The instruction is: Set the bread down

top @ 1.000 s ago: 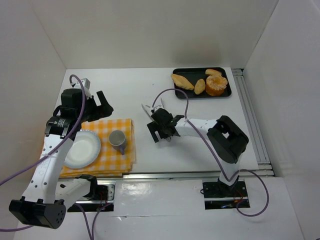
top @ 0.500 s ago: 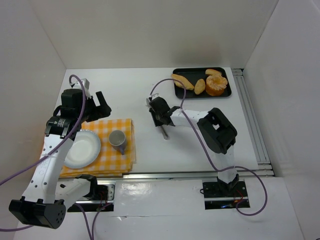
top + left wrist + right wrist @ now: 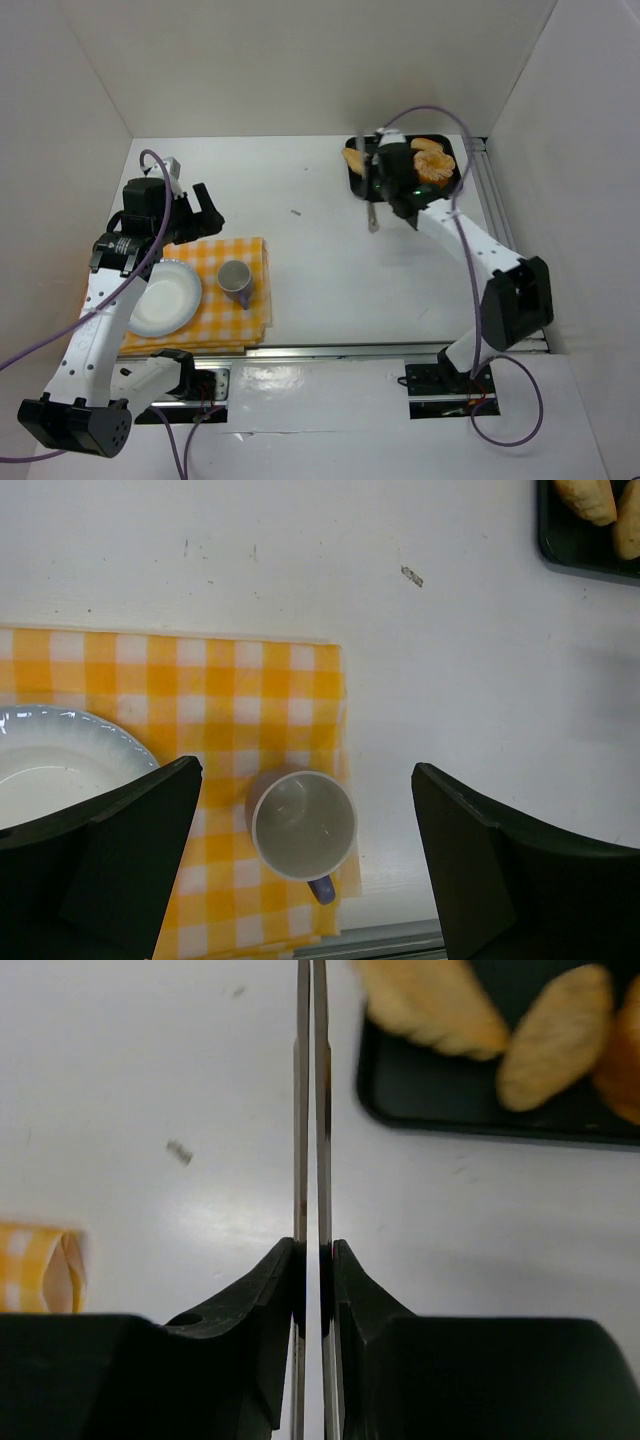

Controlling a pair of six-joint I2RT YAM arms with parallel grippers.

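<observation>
Golden long bread roll [image 3: 430, 1005] lies slantwise just beside the far end of the thin metal tongs [image 3: 303, 1110] gripped by the right tool [image 3: 312, 1260].

Right hand [image 3: 376, 190] with tongs [image 3: 372, 215] swung across to tray [image 3: 430, 193].

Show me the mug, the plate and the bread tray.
mug [image 3: 303, 825], left wrist view, inner floor
plate [image 3: 45, 772], left wrist view, bare inner surface
bread tray [image 3: 425, 1088], right wrist view, bare dark floor
</observation>
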